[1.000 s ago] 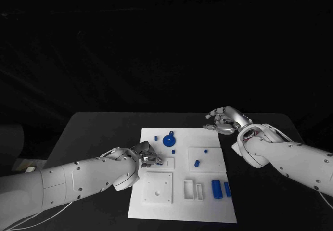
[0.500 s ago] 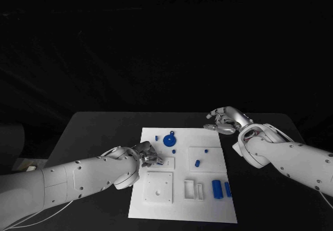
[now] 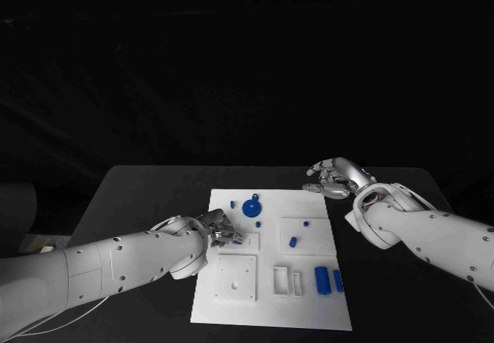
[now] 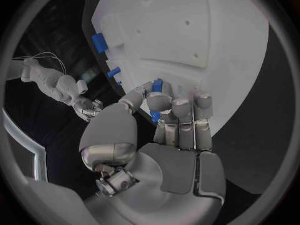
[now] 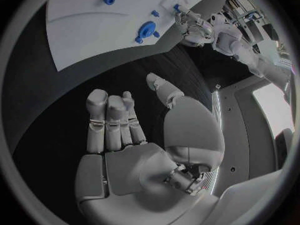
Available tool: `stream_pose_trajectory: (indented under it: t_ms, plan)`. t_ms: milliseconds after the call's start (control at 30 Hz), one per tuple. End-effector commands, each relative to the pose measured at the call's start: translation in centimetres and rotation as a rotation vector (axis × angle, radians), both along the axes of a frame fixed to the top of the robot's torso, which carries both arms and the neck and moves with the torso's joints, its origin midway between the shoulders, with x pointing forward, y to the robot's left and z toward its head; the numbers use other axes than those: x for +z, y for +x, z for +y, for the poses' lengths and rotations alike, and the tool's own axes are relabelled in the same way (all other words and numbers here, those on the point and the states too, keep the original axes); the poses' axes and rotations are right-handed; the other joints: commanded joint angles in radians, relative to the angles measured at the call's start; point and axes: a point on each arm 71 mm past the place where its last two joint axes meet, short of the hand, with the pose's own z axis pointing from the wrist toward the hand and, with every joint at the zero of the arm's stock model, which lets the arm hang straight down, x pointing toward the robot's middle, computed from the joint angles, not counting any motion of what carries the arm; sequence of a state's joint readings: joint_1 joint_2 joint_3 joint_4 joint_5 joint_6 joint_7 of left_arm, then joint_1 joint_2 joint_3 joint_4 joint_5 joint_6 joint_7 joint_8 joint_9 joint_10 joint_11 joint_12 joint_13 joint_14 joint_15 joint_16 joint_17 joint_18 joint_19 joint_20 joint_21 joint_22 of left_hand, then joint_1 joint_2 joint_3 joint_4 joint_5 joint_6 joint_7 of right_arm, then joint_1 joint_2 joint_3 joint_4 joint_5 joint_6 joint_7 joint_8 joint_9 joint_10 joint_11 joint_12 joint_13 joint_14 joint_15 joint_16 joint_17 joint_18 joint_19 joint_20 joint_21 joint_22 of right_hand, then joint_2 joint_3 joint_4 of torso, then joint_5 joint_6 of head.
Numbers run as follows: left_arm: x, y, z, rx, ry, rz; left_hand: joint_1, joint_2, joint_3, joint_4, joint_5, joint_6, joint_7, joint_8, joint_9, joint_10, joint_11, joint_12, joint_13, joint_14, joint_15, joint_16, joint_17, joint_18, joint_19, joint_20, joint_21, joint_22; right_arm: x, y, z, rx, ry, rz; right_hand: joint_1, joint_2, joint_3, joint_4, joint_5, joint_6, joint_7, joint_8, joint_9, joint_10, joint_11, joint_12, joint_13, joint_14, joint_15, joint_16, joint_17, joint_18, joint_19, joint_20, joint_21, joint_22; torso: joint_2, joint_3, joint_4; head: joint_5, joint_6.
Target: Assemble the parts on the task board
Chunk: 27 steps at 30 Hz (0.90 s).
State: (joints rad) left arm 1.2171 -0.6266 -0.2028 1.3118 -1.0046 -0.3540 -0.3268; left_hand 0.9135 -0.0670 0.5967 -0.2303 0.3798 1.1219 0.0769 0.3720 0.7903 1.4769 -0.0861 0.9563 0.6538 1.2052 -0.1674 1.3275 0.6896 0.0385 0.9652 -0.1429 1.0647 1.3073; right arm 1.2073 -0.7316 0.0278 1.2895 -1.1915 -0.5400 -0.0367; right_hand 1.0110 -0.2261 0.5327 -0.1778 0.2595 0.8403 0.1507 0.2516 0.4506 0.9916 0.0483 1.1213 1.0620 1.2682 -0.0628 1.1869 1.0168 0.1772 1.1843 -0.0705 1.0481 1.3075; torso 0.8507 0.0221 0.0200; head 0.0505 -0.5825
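Left hand pinching small blue part at board's left edge, barely shifted since before; insertion unfinished. Right hand empty, fingers loosely apart, off board's far-right corner.

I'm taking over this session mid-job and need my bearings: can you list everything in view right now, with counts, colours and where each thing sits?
Table: one, black, under everything.
Task board: one, white plate, middle of the table.
Round part: one, blue, far end of the board.
Small parts: a few, blue, mid-board; exact count too small to tell.
Bar parts: two, blue, side by side near the board's right edge.
Held part: one, blue, between the left hand's fingers.
Left hand: silver, over the board's left edge, pinching the held part.
Right hand: silver, over the table beyond the board's far right corner, holding nothing, fingers open.
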Motion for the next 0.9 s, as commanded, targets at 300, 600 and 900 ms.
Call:
stream_pose_trajectory:
  t_ms: [300,600,900]
  plan:
    - [-0.75,-0.55,-0.80,-0.047,0.020,0.055,-0.015,0.004,0.000,0.007,-0.004,0.158,-0.106,0.003,-0.006,-0.050,-0.051,0.014,0.000,0.039,-0.048,0.010,-0.001,0.016,0.005,-0.130,0.008,0.018,-0.08,-0.01,0.13,0.010,-0.004,0.008,-0.003,0.004,-0.003,0.005,0.022,-0.003,0.009,0.005,-0.002,-0.003,-0.003,0.007,-0.005,-0.002,-0.003,-0.006,-0.002,0.085,0.002,-0.009,-0.007,0.010,0.000,-0.0001,0.0002,0.001,-0.002]
    - [-0.72,-0.48,-0.93,-0.045,0.020,0.051,-0.024,0.011,-0.002,0.013,-0.025,0.162,-0.107,0.007,-0.011,-0.052,-0.053,0.026,-0.001,0.039,-0.046,0.018,-0.003,0.017,0.004,-0.131,0.012,0.018,-0.12,0.02,0.20,0.011,-0.004,0.009,-0.003,0.004,-0.004,0.006,0.031,-0.003,0.009,0.006,-0.002,-0.003,-0.003,0.008,-0.006,-0.002,-0.003,-0.006,-0.001,0.085,0.002,-0.009,-0.007,0.010,0.000,-0.0005,0.0003,0.001,-0.001]
    - [-0.76,-0.38,-1.04,-0.050,0.026,0.058,-0.030,0.011,-0.002,0.020,-0.108,0.162,-0.108,0.012,-0.016,-0.057,-0.053,0.037,-0.006,0.037,-0.046,0.024,-0.008,0.019,0.001,-0.131,0.016,0.017,-0.16,0.03,0.22,0.012,-0.005,0.010,-0.003,0.004,-0.004,0.006,0.039,-0.003,0.009,0.006,-0.003,-0.003,-0.003,0.009,-0.008,-0.002,-0.003,-0.006,-0.001,0.085,0.002,-0.009,-0.008,0.011,0.000,0.0002,-0.0007,0.000,0.000]
